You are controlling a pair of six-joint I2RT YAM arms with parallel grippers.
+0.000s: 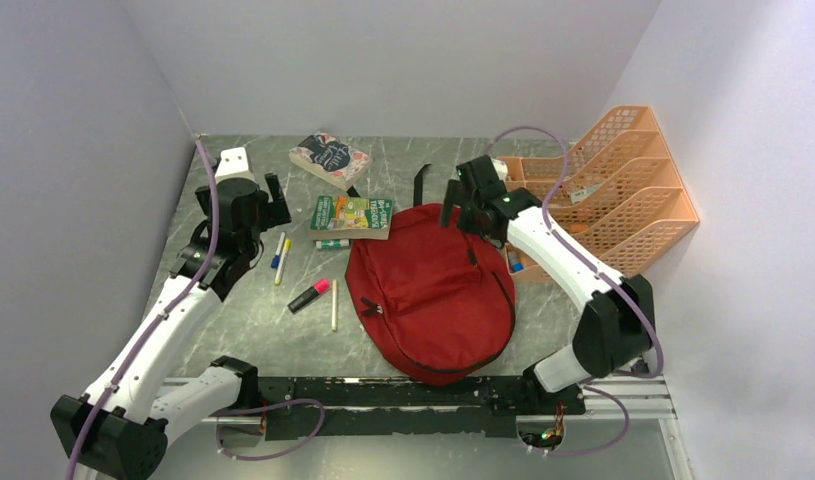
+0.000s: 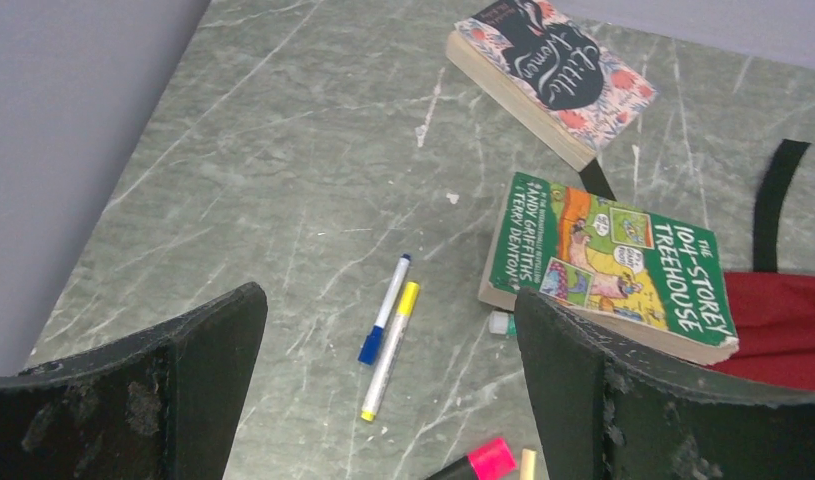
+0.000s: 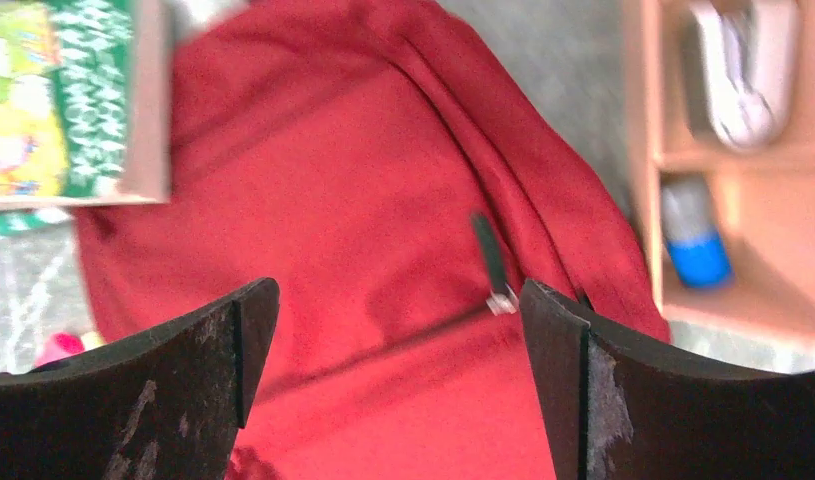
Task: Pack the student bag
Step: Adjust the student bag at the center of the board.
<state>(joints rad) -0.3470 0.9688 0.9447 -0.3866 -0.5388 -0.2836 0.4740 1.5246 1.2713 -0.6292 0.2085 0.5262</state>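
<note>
The student bag (image 1: 428, 290), dark red and zipped shut, lies flat in the middle of the table. My right gripper (image 1: 459, 213) hovers over its far end, open and empty. In the right wrist view the open right gripper (image 3: 398, 290) frames red fabric (image 3: 363, 200), with a black zipper pull (image 3: 493, 265) by the right finger. My left gripper (image 1: 279, 205) is open and empty at the left. The left wrist view shows the left gripper (image 2: 388, 300) above a blue marker (image 2: 386, 308) and a yellow marker (image 2: 391, 350).
A green book (image 1: 351, 216) rests against the bag's far-left edge, and a floral book (image 1: 329, 158) lies behind it. A pink highlighter (image 1: 310, 295) and a wooden stick (image 1: 334, 305) lie left of the bag. An orange mesh organizer (image 1: 613, 190) stands at the right.
</note>
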